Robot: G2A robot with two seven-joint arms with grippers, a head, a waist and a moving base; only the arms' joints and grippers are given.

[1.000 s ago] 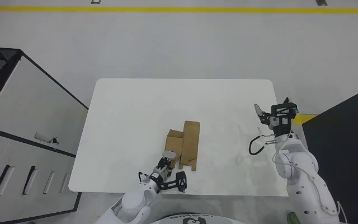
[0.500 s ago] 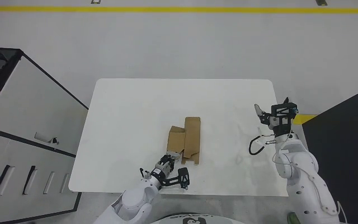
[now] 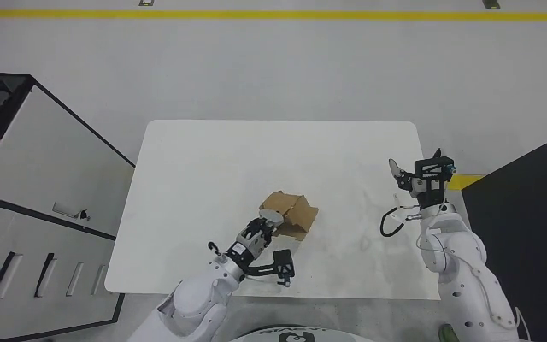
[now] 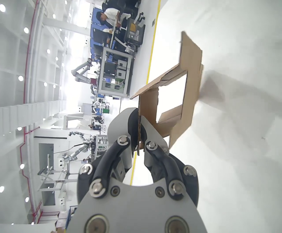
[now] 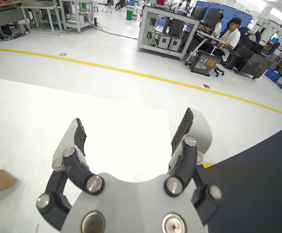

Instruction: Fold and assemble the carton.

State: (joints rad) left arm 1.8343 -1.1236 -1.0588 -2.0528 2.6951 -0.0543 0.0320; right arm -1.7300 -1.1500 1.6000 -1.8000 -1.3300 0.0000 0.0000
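Brown cardboard carton [image 3: 291, 212], partly opened into a hollow sleeve, near the middle of the white counter [image 3: 214, 171]; left hand [image 4: 138, 120] clamped on one carton panel's edge; right hand [image 5: 134, 132], fingers apart, at the counter's right edge, well apart from it.

This is a robotics lab on an open workshop floor. Beyond the right gripper [image 5: 133, 124], a yellow floor line [image 5: 136, 74] runs past aluminium-frame equipment racks [image 5: 167, 28], blue partitions [image 5: 218, 6] and office chairs [image 5: 244, 53]. Other robot arms [image 4: 80, 68] stand beyond the left gripper [image 4: 139, 124].
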